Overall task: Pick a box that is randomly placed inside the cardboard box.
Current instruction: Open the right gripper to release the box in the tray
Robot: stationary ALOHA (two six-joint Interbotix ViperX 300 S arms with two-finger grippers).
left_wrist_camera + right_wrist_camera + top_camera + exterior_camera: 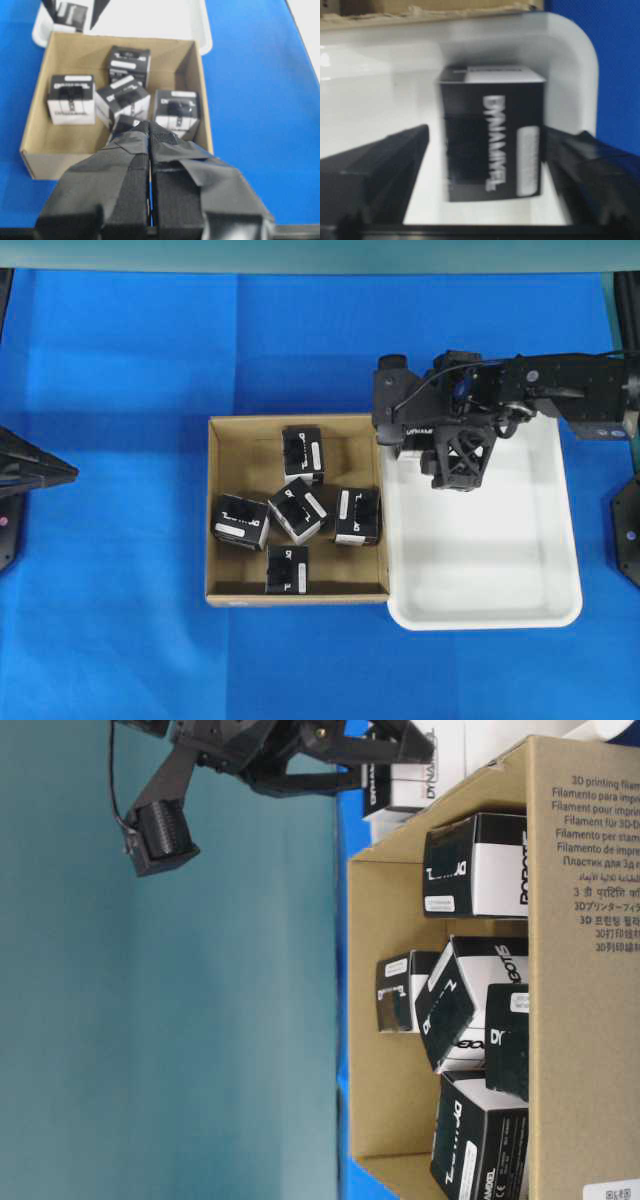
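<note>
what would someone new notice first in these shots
The right hand hangs open over the far-left corner of the white tray, with the box sitting between its spread fingers, apparently just released. Beside the tray, the cardboard box holds five similar black cartons crowded toward its middle. The left hand is shut, hovering short of the cardboard box.

Box point(492, 135): small black carton, white "DYNAMIXEL" lettering running along one face, white label patch beside it, pale band on an adjoining face. Sits between the right gripper's point(485, 165) spread fingers point(375, 170), clear of both; edges blurred. Cardboard box point(225, 510): shallow, brown, corrugated, low walls, beyond the fingers, holding five similar black cartons.
</note>
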